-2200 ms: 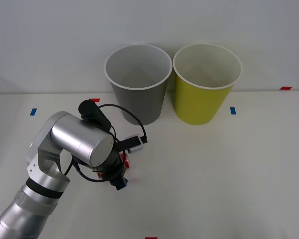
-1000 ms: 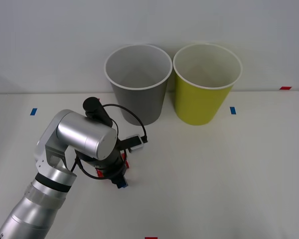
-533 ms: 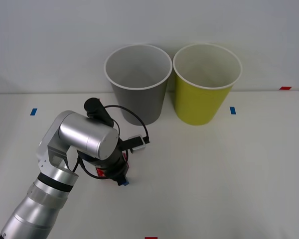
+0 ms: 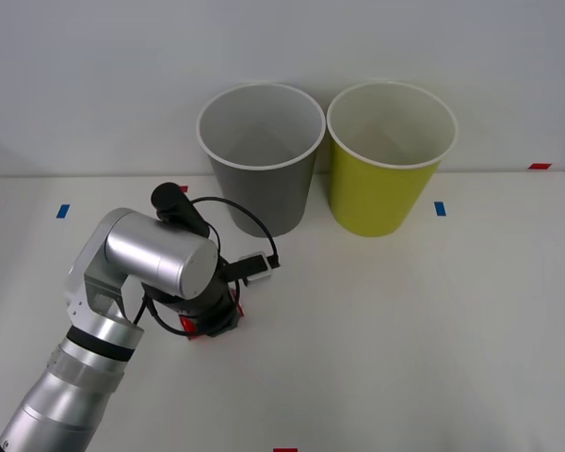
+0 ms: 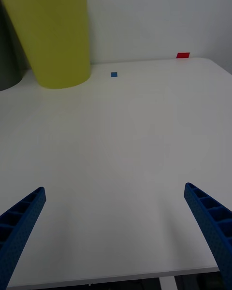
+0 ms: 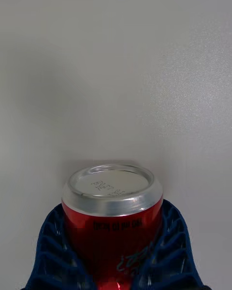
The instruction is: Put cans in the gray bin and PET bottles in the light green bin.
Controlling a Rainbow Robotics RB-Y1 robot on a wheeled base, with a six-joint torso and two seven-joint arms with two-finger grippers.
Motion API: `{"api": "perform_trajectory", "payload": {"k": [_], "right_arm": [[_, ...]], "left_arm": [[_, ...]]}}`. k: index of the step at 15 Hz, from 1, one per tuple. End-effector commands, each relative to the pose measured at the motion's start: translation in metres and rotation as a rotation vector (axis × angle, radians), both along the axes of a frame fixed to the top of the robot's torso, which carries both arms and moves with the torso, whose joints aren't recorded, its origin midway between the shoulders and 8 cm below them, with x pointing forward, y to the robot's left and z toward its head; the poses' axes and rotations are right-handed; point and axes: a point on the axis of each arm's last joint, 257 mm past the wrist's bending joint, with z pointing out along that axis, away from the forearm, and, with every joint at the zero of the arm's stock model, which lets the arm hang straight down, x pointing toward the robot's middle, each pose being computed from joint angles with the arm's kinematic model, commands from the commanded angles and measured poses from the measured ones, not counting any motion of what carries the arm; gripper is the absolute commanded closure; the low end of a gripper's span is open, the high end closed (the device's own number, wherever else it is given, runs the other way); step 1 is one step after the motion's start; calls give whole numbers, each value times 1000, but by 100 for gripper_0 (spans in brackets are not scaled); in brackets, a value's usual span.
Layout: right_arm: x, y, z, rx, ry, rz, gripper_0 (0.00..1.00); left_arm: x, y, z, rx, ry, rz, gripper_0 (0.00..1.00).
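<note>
Since earlier, the left end effector (image 6: 116,266) has tilted, clamped around the red can (image 6: 112,222).

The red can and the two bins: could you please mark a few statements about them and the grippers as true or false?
1. The left gripper is closed on the red can. True.
2. The can lies inside the gray bin. False: it is in the left gripper, over the table.
3. The light green bin stands to the right of the gray bin. True.
4. The right gripper holds a bottle. False: it is open, holding nothing.
</note>
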Motion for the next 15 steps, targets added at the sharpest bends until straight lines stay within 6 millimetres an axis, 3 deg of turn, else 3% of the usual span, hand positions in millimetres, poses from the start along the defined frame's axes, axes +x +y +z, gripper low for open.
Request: {"api": "perform_trajectory", "payload": {"k": [1,4,9,15], "right_arm": [[0,0,0,0,0,0,0],[0,0,0,0,0,0,0],[0,0,0,0,0,0,0],[0,0,0,0,0,0,0]], "left_arm": [[3,6,1,4,-10,2,100],[7,5,12,-9,-43,4,100],[1,-5,76,-126,-223,44,100],[-30,-31,150,-352,-411,71,100]]}}
